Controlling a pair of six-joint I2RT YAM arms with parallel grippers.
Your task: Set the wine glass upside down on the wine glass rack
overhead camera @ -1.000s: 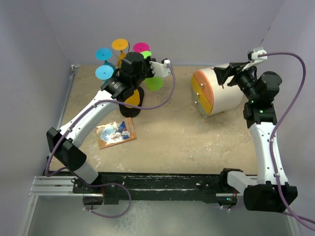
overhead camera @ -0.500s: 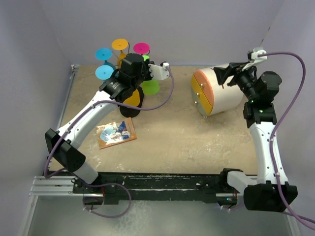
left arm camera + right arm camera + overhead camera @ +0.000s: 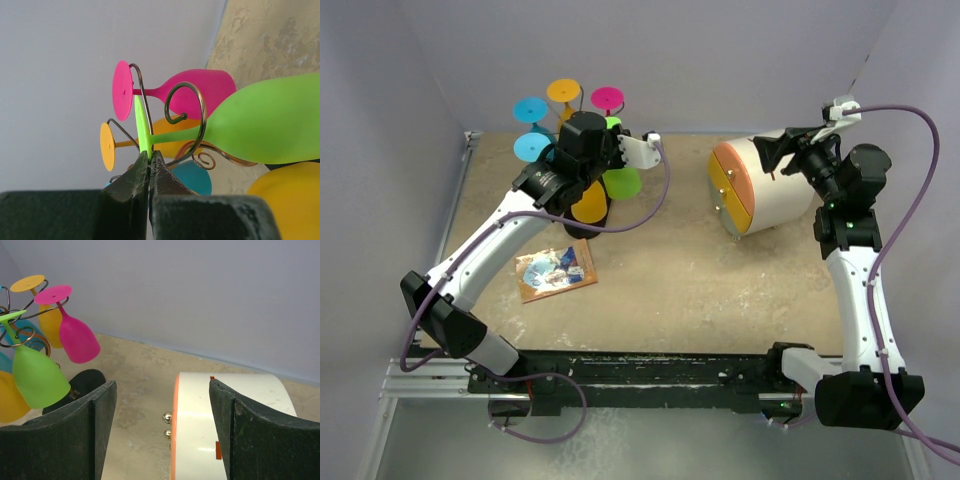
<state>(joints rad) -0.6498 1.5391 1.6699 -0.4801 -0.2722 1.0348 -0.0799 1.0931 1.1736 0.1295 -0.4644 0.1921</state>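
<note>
Green wine glass hangs bowl-down, foot rim pinched in left fingers, stem seemingly inside a wine glass rack curl. Ease down till foot seats on wire, then release gently.

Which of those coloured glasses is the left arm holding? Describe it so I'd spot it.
At the table's far left stands a wire rack. The left gripper pinches the foot of the green glass there, beside the pink glass. No other glass is lime-green.
</note>
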